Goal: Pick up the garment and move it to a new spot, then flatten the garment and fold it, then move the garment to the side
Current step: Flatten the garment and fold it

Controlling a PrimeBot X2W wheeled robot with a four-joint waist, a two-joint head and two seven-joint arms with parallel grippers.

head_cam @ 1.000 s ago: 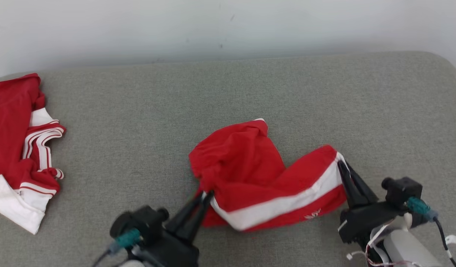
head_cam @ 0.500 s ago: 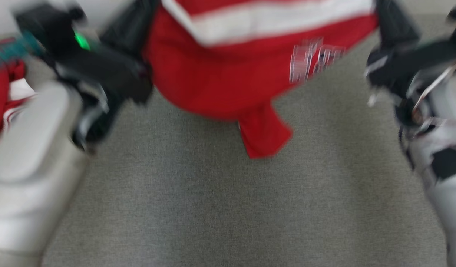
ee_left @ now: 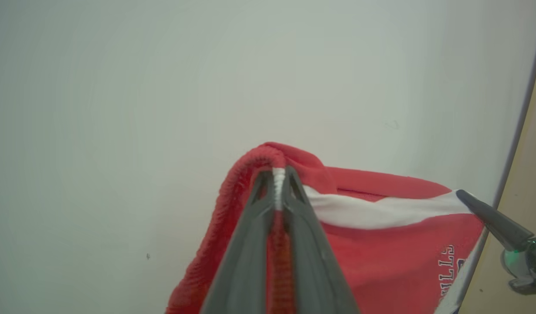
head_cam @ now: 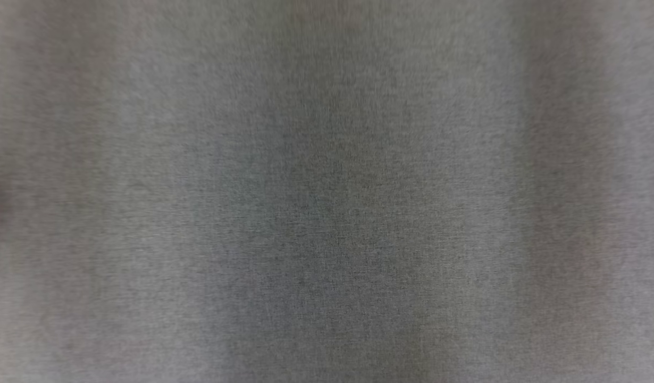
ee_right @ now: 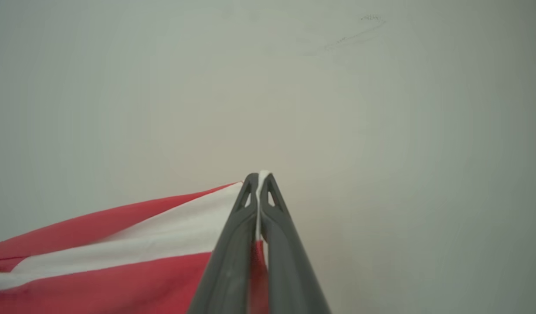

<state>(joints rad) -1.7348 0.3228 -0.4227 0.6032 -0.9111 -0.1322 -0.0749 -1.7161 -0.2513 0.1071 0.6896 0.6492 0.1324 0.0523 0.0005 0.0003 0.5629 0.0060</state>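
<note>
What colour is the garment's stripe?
White stripe on the red garment; clearest in left wrist view.

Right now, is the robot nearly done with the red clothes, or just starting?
Just starting. Done: the garment is picked up, stretched between the left end effector and the right end effector, both shut on its edge, in front of a pale wall. In hand: probably carrying it to a new spot. Left: laying it flat, folding it, and moving it aside.

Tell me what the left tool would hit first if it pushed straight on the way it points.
Past the garment edge pinched in the left tool, only the plain pale wall lies ahead; how far off it is remains unclear.
</note>
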